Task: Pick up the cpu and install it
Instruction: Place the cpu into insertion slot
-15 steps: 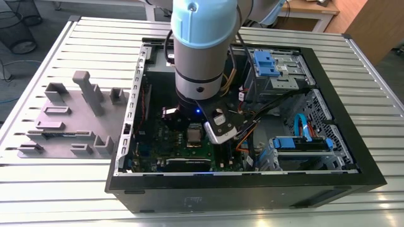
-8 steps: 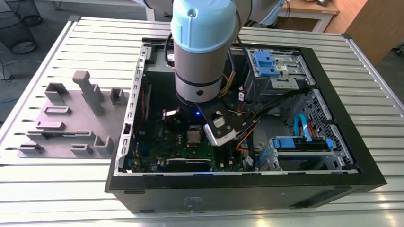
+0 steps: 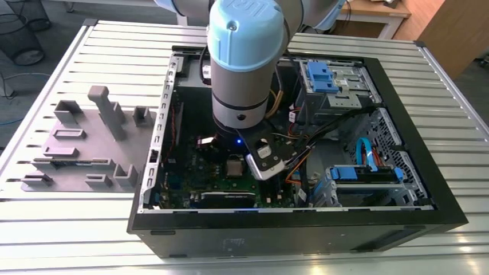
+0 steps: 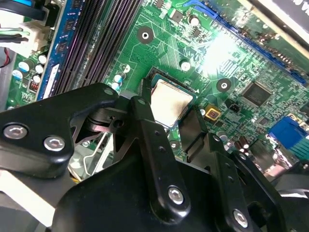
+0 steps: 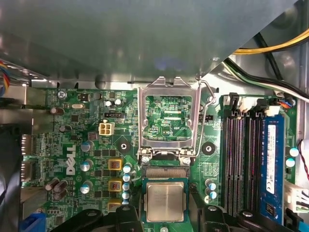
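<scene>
The gripper seems to pinch the cpu between its fingers (level, by opposite edges); the socket frame stands open to admit it.

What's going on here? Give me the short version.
The robot arm reaches into the open computer case. Its gripper straddles the cpu, which is held just above the socket on the green motherboard. The metal socket frame stands hinged open, not yet closed over it.
</scene>
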Available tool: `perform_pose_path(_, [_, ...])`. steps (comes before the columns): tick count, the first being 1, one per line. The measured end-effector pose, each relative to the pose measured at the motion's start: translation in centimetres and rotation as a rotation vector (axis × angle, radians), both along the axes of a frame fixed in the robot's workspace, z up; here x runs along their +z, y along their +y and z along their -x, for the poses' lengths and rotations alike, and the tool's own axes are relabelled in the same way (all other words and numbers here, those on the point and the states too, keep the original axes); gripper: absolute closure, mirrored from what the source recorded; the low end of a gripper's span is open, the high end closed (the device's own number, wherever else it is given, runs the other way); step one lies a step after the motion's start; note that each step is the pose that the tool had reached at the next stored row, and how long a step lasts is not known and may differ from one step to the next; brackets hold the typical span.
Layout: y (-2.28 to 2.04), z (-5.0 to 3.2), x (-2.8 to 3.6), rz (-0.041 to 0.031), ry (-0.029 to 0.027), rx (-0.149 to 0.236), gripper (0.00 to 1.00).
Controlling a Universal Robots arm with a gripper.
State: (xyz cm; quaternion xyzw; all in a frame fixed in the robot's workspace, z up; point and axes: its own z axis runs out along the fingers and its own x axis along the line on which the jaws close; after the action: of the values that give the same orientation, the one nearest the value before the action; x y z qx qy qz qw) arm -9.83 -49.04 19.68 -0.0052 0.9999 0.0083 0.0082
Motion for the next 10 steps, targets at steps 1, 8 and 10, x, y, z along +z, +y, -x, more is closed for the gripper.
perform_pose_path(1, [0.00,0.00,-0.06,0.0002,0.0000,0.000,0.53])
perform_pose_path(8, [0.00,0.01,-0.16,-0.0002,-0.0002,0.000,0.53])
perform_pose_path(10, [0.00,0.01,-0.27,0.0000,-0.0001,0.000,0.53])
